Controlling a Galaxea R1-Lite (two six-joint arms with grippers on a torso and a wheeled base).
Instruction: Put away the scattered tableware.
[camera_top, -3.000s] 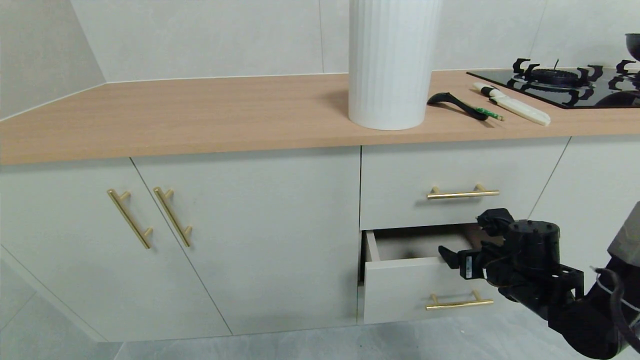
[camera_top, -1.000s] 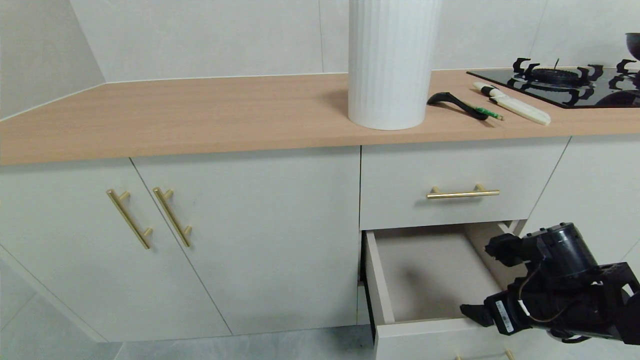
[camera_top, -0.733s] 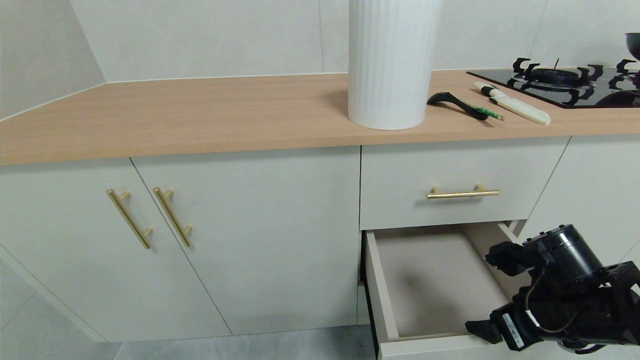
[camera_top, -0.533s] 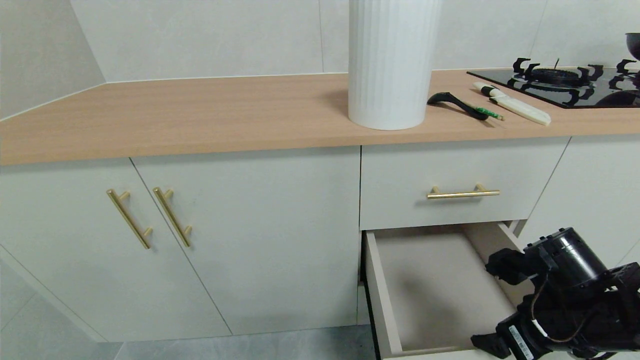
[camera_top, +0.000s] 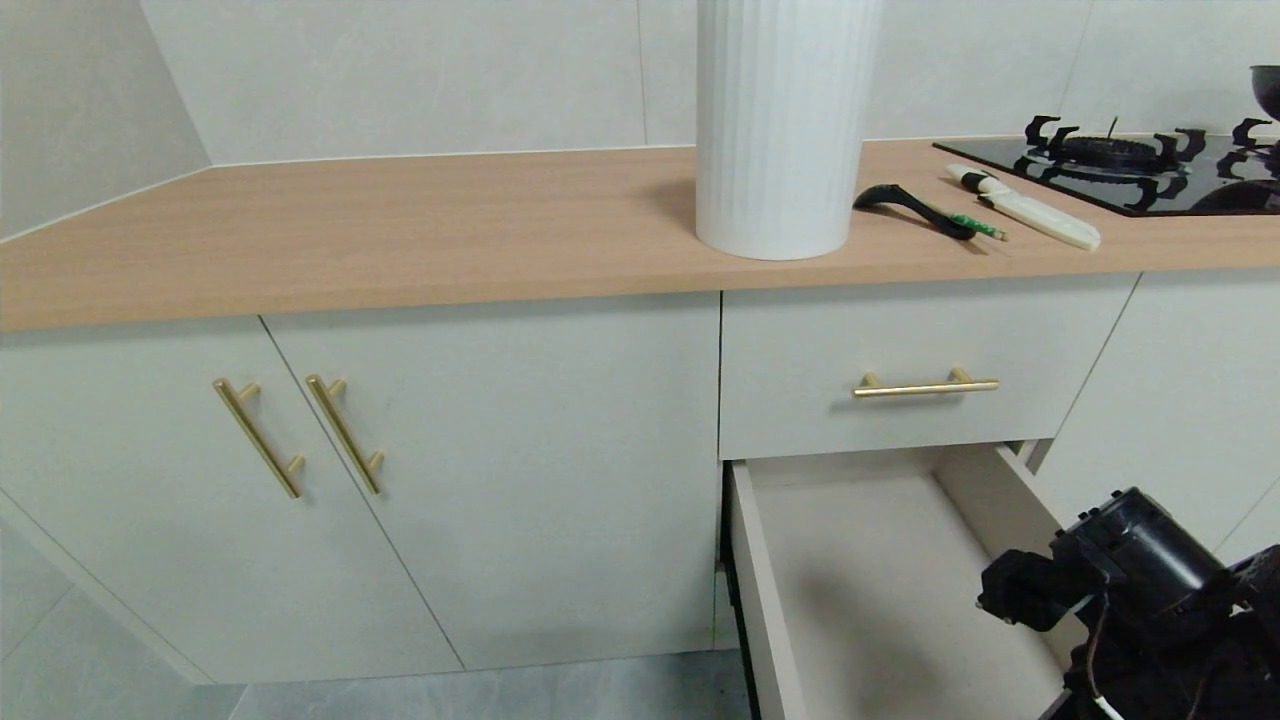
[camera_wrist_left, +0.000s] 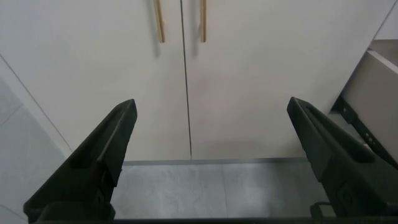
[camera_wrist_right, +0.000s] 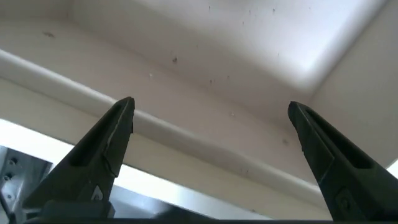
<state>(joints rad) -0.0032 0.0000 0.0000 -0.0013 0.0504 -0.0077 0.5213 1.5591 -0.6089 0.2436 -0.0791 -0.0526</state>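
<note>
My right gripper (camera_wrist_right: 209, 106) is hanging spread wide over the pulled-out drawer (camera_top: 762, 590), holding nothing. The black spoon (camera_top: 912, 209) and white knife (camera_top: 1025, 207) are lying well apart from it, up on the counter (camera_top: 400, 230) near its front edge, between a tall white pot (camera_top: 778, 130) and the stove (camera_top: 1120, 165). My left gripper (camera_wrist_left: 211, 106) is gaping wide too, facing the cupboard doors (camera_wrist_left: 186, 74).

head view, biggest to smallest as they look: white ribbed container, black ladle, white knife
1. white ribbed container, by far
2. white knife
3. black ladle, only a little shorter than the knife
</note>
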